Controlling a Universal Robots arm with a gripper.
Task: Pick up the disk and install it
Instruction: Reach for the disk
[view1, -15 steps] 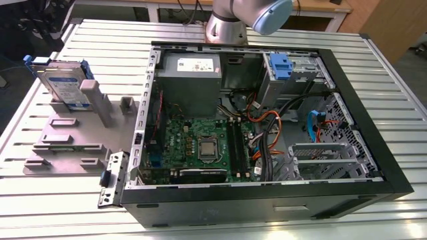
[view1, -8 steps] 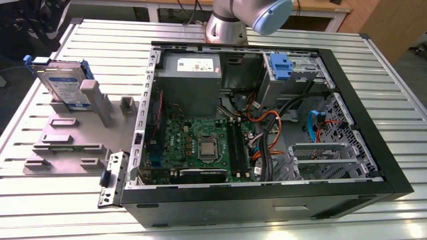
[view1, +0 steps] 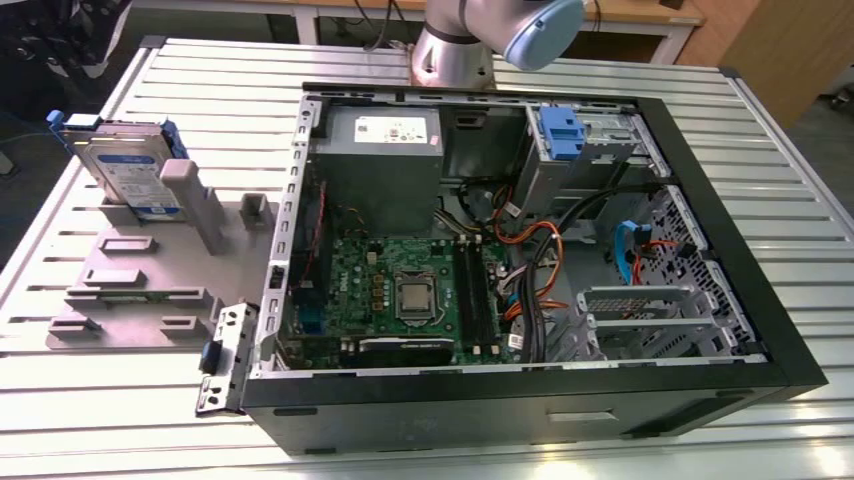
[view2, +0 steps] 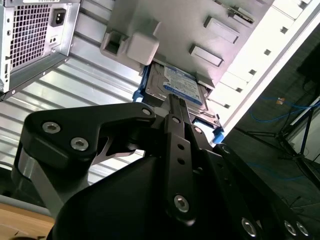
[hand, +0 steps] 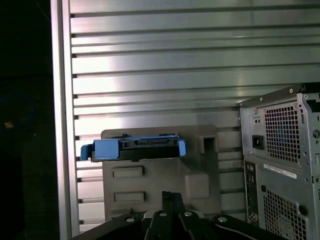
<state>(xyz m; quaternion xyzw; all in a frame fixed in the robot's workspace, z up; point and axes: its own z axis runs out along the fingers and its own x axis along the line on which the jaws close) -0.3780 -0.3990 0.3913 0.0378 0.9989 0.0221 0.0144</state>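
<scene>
Disk (view1: 127, 168), flat silver-grey metal drive with blue plastic rails, stands on edge in grey plastic holder (view1: 134, 290), exterior view's left of black computer case (view1: 467, 405). Black pincer (view2: 172, 100) closed, empty, apart from it.

The disk (view1: 127, 165) stands on edge in a grey fixture (view1: 134, 290) at the exterior view's left; the space above its top edge is open; a grey upright post (view1: 200, 210) stands just beside it, on the side toward the open computer case (view1: 441, 420); bare worktop (view1: 214, 80) surrounds the fixture; inside the case, cables (view1: 534, 250) crowd the middle; the power-supply box (view1: 380, 165) fills one corner.
</scene>
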